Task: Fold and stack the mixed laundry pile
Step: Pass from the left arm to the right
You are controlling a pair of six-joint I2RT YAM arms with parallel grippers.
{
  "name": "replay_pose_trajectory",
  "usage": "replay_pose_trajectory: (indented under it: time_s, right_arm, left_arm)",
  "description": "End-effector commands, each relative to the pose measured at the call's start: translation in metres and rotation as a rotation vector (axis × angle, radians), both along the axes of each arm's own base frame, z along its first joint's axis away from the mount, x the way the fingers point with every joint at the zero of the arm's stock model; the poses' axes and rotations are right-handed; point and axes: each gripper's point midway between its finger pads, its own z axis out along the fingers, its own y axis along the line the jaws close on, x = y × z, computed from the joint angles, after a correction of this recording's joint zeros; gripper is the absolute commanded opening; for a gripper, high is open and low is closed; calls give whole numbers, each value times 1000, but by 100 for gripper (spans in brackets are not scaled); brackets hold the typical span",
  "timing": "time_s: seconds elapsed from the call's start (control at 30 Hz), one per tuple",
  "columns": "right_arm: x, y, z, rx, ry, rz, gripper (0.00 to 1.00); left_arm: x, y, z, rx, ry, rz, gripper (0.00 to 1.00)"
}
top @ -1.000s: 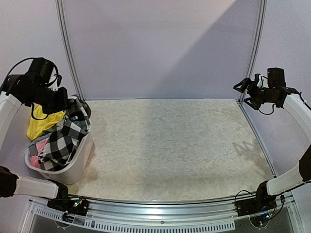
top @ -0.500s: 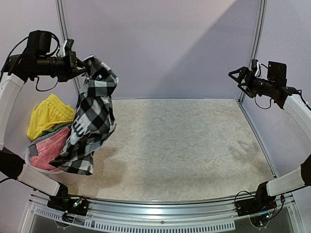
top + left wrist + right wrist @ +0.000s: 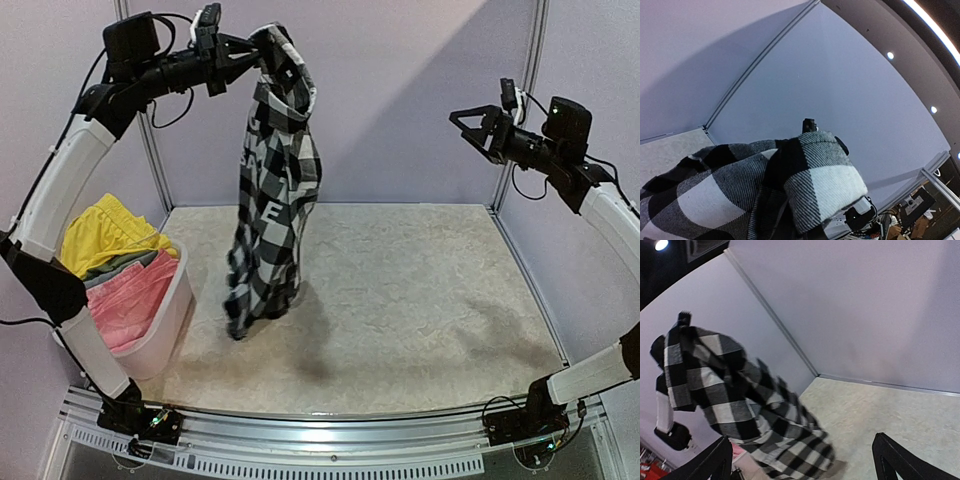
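The black-and-white checked shirt (image 3: pixel 272 200) with white lettering hangs full length in the air, its lower end just above the table. My left gripper (image 3: pixel 256 50) is shut on its top edge, high at the back left. In the left wrist view the shirt (image 3: pixel 825 180) covers the fingers. The rest of the mixed laundry pile lies in the basket: a yellow garment (image 3: pixel 100 235), a grey one (image 3: pixel 118 268) and a pink one (image 3: pixel 135 300). My right gripper (image 3: pixel 463 128) is raised at the back right, open and holding nothing. In the right wrist view its gripper (image 3: pixel 805 460) faces the shirt (image 3: pixel 730 390).
A white plastic basket (image 3: pixel 168 318) stands at the table's left edge. The speckled tabletop (image 3: pixel 420 300) is bordered by lilac walls at the back and sides, and by a metal rail (image 3: pixel 320 418) at the near edge.
My left arm has lifted the checked shirt out of the basket, up and to the right, until it hangs free. The right gripper has moved slightly left and up, still open.
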Motion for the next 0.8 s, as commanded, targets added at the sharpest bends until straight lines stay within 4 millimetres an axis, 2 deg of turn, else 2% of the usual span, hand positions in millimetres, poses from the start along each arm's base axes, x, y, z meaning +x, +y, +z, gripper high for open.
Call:
replay_pose_trajectory:
  time_s: [0.0,0.13,0.27,0.4,0.5,0.6,0.73,0.77]
  right_arm:
    - [-39,59,17,-22,-91,249,98]
    - [-65,101,13,-74,-157,308,98]
    - [-75,128,9,-129,-204,316,97]
    - [-77,151,3,-185,-234,311,96]
    - [-77,163,6,-201,-252,287,95]
    - [-68,170,4,-209,-221,225,91]
    - [-69,184,-5,-227,-172,179,88]
    - [-67,188,-13,-257,-153,162,87]
  left_arm:
    - [0,-25,8,-61,-18,-71,0]
    - [9,-45,-15,-50,37,-97,0]
    - [15,-62,-39,-37,94,-121,0]
    - [25,-77,-71,-1,164,-122,0]
    - [32,-88,-94,26,211,-115,0]
    - [36,-98,-113,49,251,-105,0]
    - [39,-110,-139,89,297,-86,0]
    - [39,-113,-144,98,307,-84,0]
